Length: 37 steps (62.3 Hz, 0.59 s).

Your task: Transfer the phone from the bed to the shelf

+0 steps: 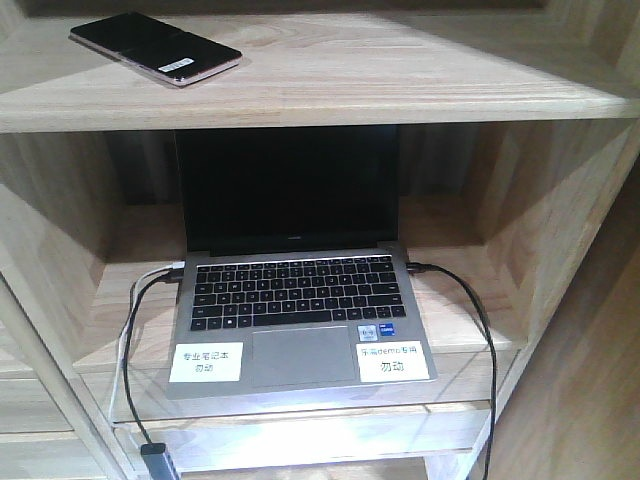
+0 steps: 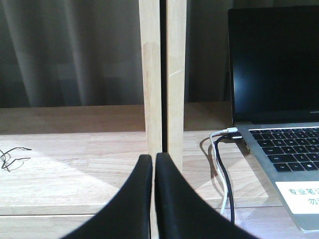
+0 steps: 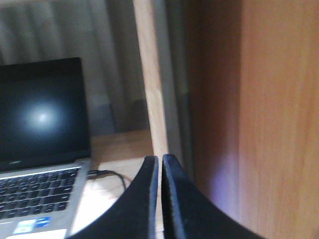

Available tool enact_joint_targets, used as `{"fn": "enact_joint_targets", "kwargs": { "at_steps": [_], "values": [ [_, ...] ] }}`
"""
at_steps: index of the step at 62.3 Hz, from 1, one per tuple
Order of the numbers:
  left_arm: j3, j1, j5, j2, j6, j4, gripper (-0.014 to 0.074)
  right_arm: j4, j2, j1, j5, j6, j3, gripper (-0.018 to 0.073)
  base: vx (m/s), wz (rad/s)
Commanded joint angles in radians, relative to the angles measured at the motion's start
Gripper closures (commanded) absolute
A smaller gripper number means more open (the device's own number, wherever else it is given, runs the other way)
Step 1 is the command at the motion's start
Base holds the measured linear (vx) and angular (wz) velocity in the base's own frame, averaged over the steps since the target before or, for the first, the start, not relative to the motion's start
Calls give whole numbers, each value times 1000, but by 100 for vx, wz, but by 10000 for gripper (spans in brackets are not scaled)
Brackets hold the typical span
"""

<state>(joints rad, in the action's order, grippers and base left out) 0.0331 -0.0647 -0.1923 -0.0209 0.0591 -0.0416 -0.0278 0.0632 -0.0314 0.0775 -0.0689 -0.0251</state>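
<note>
The phone [image 1: 155,48], a glossy black slab with a pinkish rim and a small white sticker, lies flat on the top plank of the pale wood shelf [image 1: 400,75], at the upper left of the front view. No gripper shows in that view. In the left wrist view my left gripper [image 2: 153,160] is shut with nothing between its fingers, pointing at an upright shelf post [image 2: 162,74]. My right gripper [image 3: 160,162] is shut and empty too, in front of a shelf post [image 3: 149,89]. The bed is out of view.
An open grey laptop [image 1: 300,310] with a dark screen stands in the compartment below the phone, with cables [image 1: 135,330] plugged in on both sides and trailing down. A brown wooden panel [image 3: 269,109] stands close on the right. A small tangle of wire [image 2: 12,157] lies on the left plank.
</note>
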Motion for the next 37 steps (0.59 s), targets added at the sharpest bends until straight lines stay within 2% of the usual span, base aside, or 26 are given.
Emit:
{"fn": "enact_joint_targets", "kwargs": {
  "at_steps": [1, 2, 5, 16, 37],
  "values": [
    [6, -1, 74, -7, 0, -9, 595, 13, -49, -8, -179, 10, 60, 564, 0, 0],
    [6, -1, 74, -7, 0, -9, 595, 13, -60, -8, -189, 10, 69, 564, 0, 0],
    [6, -1, 74, -7, 0, -9, 595, 20, -90, -8, -103, 23, 62, 564, 0, 0],
    [6, -1, 74, -7, 0, -9, 595, 20, -85, -7, -42, 40, 63, 564, 0, 0],
    [6, -1, 74, -7, 0, -9, 595, 20, -85, -7, -37, 46, 63, 564, 0, 0]
  ]
}}
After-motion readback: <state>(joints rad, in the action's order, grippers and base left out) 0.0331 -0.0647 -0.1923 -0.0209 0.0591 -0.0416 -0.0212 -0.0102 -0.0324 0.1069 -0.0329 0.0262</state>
